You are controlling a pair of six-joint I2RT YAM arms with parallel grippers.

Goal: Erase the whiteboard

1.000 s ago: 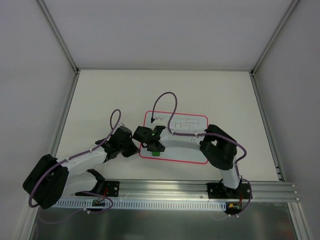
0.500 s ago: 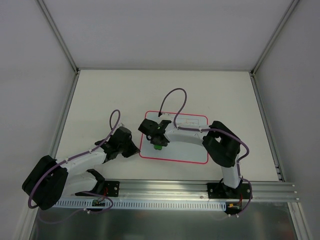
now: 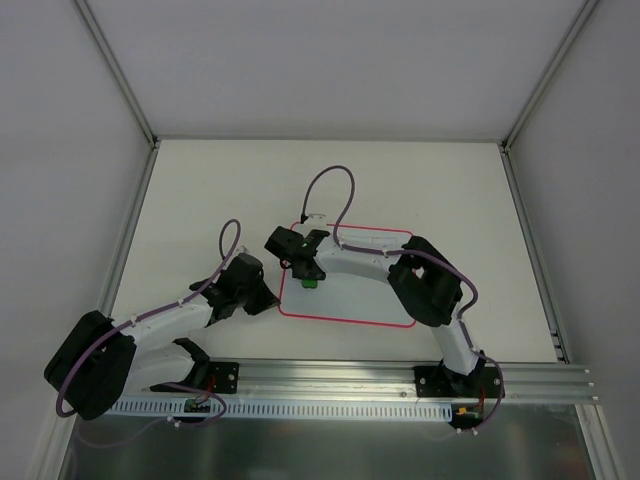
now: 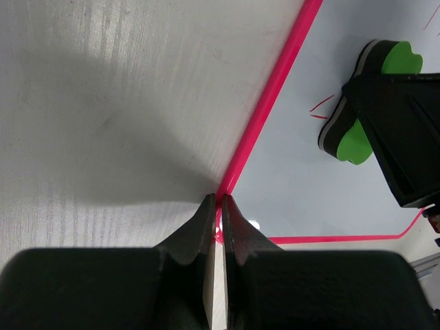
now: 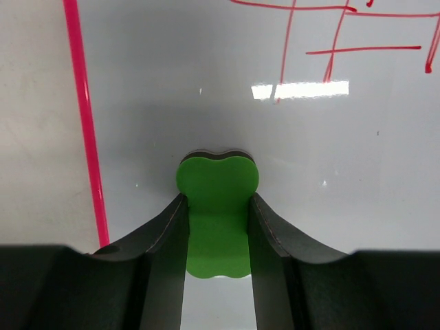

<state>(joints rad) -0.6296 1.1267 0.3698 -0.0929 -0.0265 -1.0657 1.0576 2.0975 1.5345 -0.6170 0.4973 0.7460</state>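
The whiteboard [image 3: 350,303], white with a pink border, lies flat on the table in front of the arms. My right gripper [image 3: 306,272] is shut on a green-and-black eraser [image 3: 311,282] and holds it flat on the board near its left edge. In the right wrist view the eraser [image 5: 218,180] sits between my fingers, with red line scribbles [image 5: 330,49] on the board [image 5: 344,151] beyond it. My left gripper [image 3: 272,300] is shut, its tips [image 4: 218,201] resting on the pink border at the board's near left corner. The eraser also shows in the left wrist view [image 4: 356,142].
The cream table [image 3: 200,200] is walled by grey panels at the back and both sides. A metal rail [image 3: 330,385] with both arm bases runs along the near edge. The right arm's forearm and purple cable [image 3: 335,180] cross above the board's far part.
My right gripper has slid the eraser from the board's near left part toward the far left. The left gripper has stayed on the corner.
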